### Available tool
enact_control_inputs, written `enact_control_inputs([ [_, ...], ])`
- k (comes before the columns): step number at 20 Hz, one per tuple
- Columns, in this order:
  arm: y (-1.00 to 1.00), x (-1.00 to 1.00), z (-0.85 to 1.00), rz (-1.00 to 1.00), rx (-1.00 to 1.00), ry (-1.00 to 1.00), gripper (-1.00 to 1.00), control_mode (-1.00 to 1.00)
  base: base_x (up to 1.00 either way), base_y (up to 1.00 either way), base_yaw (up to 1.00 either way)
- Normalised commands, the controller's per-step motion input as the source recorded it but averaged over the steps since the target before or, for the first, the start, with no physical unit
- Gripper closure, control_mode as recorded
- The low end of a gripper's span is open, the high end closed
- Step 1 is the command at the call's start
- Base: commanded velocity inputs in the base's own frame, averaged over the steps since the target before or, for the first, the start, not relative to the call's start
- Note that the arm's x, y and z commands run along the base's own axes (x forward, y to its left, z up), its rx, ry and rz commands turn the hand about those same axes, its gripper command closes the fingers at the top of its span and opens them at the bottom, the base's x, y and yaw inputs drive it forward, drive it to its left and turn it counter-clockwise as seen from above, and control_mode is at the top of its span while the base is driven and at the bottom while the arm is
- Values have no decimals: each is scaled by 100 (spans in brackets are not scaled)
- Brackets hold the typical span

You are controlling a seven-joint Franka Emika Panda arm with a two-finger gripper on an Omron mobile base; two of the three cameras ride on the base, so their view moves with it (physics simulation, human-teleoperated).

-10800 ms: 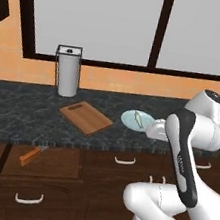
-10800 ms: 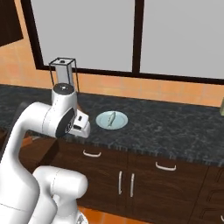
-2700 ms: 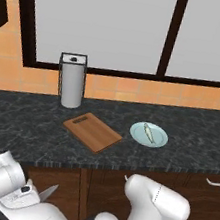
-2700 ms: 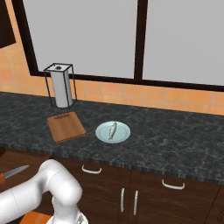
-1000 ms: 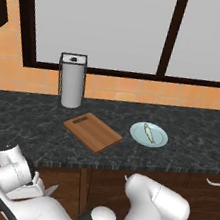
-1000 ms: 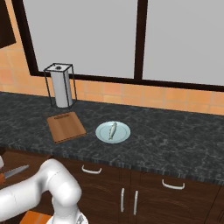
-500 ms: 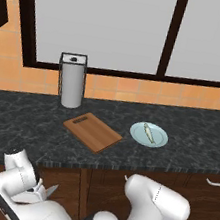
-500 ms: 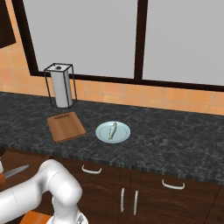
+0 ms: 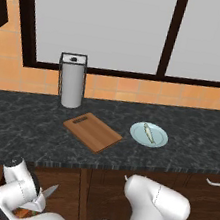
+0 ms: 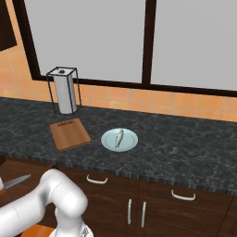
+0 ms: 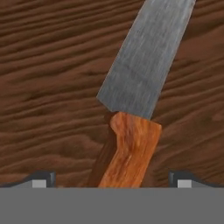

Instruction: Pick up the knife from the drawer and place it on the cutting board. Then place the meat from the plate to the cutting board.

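Left base view: the white arm reaches low beneath the speckled black stone counter (image 9: 23, 128), its two-finger pincer (image 9: 35, 206) down among the dark-brown cabinet fronts, with the short grey blade of the small orange-handled knife (image 9: 49, 191) poking up beside it. Well above the pincer, on the counter, lie the flat light-brown wooden cutting board (image 9: 92, 131) and, beyond it, the round pale blue-green plate (image 9: 157, 138) bearing the slender grey-green strip of meat (image 9: 149, 133).

Right base view: the knife blade juts out at far left, below the counter edge.

Hand view: the knife's wooden handle runs between the two dark fingertips (image 11: 42, 178), blade pointing away, over the dark-brown wooden drawer (image 11: 48, 70) floor. The tips do not press the handle.
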Motion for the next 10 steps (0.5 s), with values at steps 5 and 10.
enact_control_inputs([
  [5, 0, 0, -23, -3, 0, -8, -100, -100, 0, 0, 0],
  [10, 0, -8, -15, -2, 0, -5, -100, -100, 0, 0, 0],
])
